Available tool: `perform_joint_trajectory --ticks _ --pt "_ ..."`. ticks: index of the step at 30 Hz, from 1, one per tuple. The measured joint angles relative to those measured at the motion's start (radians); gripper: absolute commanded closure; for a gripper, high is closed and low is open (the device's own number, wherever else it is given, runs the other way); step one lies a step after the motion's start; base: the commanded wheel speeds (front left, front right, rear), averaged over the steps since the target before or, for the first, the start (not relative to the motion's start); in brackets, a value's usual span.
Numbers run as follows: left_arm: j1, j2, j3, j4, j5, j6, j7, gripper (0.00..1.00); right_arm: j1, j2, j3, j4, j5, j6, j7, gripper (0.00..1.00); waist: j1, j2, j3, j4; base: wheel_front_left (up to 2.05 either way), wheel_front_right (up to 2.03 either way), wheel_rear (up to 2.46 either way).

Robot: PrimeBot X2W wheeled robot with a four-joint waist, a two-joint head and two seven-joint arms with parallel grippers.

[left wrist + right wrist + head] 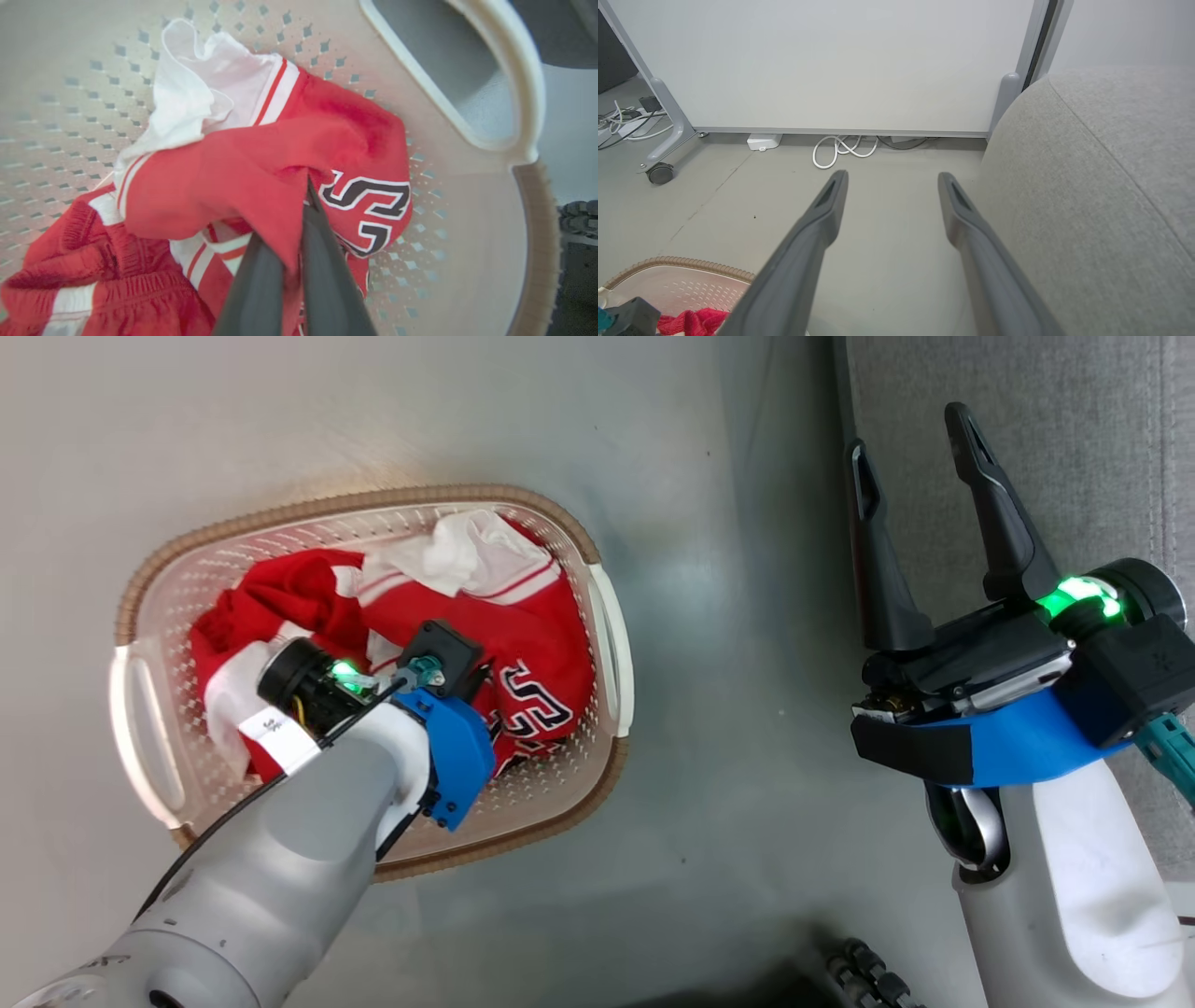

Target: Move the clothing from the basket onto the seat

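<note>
Head view: the basket [611,644] stood on the floor [728,709], its long axis running about 9 to 3 o'clock, with the 3 o'clock end tilted slightly upward. The clothing [532,625] lay heaped inside. The heap's long axis followed the basket's, with a white fold at 12 o'clock and block lettering at 4 o'clock. The left gripper [443,667] reached down into the heap. The right gripper [907,429] hung at 3 o'clock, well apart from the basket. It was spread and held nothing, and its tips pointed to 12 o'clock beside the edge of the seat [1074,448]. No garment lay on the visible part of the seat.

Left wrist view: the fingers [327,280] were together, clamped on a red fold of the clothing. The lettered panel lay at 3 o'clock of the tips, and the white fold at 11 o'clock.

Right wrist view: the fingers were apart and empty above the floor. The seat was at 3 o'clock and a basket corner at 7 o'clock.

Assessment: the task appeared to be at its start. A first grasp was made. Lifting, carrying toward 3 o'clock and releasing were outstanding, probably more than once.
</note>
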Motion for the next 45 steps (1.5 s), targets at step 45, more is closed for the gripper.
perform_joint_trajectory --ticks 45 --pt "0.331 -0.015 0.664 -0.638 0.353 0.010 -0.131 1.00 0.339 0.000 -0.024 0.138 -0.025 0.001 0.000 0.00 -0.0003 0.0001 -0.765 0.146 0.00 0.00 0.00"
